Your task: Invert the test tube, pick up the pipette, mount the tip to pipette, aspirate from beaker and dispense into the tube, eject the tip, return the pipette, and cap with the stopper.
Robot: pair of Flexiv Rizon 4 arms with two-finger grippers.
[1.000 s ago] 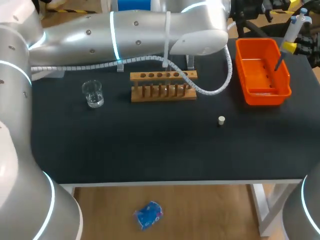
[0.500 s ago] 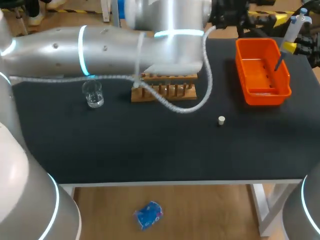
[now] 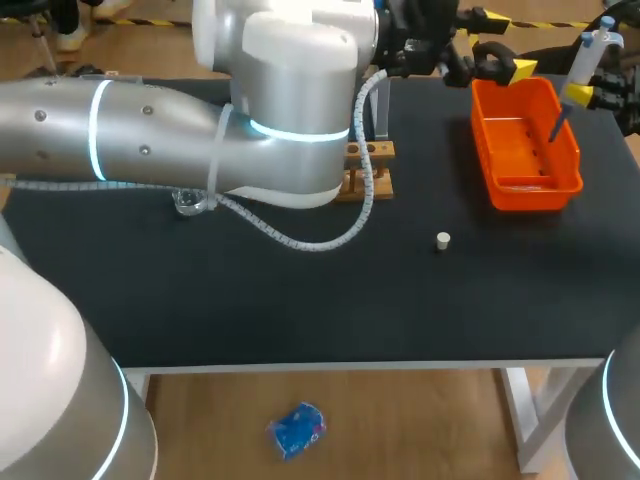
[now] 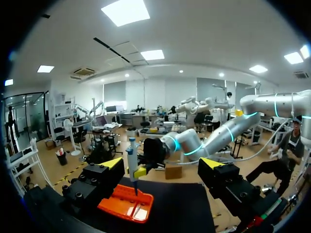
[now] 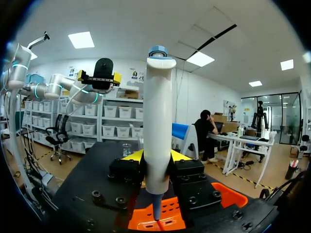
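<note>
My right gripper [image 3: 592, 85] hangs over the far right corner of the orange tray [image 3: 525, 140], shut on the white pipette [image 3: 583, 55]. The pipette [image 5: 159, 136] stands upright between the yellow tips, its dark tip pointing down into the tray [image 5: 170, 218]. At the tray's far left corner my left gripper [image 3: 500, 45] is raised and open with nothing in it. Between its fingers [image 4: 112, 162] the pipette [image 4: 132, 167] shows ahead. My left arm hides most of the wooden rack [image 3: 368, 170] and the glass beaker [image 3: 190, 203]. The small white stopper [image 3: 443, 239] lies on the mat. No test tube shows.
The black mat [image 3: 300, 300] covers the table, with open room along its front half. My left arm's thick forearm and its hose [image 3: 300, 240] span the back left, above the rack and the beaker.
My left arm has swung forward over the rack and the beaker, and its gripper has moved along with it and opened. The right gripper and the pipette have kept still.
</note>
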